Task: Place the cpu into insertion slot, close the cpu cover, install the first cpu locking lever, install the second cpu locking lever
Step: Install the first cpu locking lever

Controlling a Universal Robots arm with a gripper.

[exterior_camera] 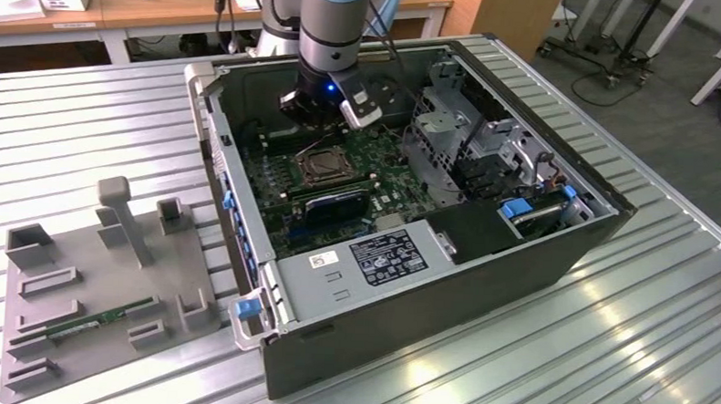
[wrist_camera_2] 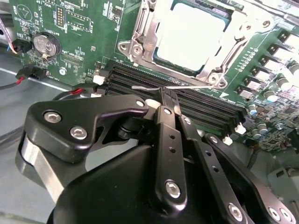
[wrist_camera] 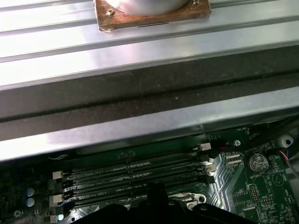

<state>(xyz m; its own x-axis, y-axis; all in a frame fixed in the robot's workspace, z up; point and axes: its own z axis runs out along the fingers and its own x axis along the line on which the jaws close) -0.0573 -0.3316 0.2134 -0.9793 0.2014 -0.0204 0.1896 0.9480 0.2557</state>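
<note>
The cpu (wrist_camera_2: 191, 37), pale face up, sits in the insertion slot (exterior_camera: 317, 167) on the motherboard (wrist_camera_2: 79, 18) of the open computer case (exterior_camera: 454, 288). The cpu cover (wrist_camera_2: 140, 35) lies flat around it as a silvery frame. A thin wire locking lever (wrist_camera_2: 145, 87) runs between the socket and the black memory slots (wrist_camera_2: 201, 109). The gripper (wrist_camera_2: 167, 95) has its fingers drawn together, tips at this lever; whether they pinch it cannot be told.

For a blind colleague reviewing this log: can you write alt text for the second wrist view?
The black end effector, shut, has its tips at a thin wire lever over the black memory slots. Beyond it, the cpu sits in its socket under the closed silvery cpu cover on a green motherboard.
</note>
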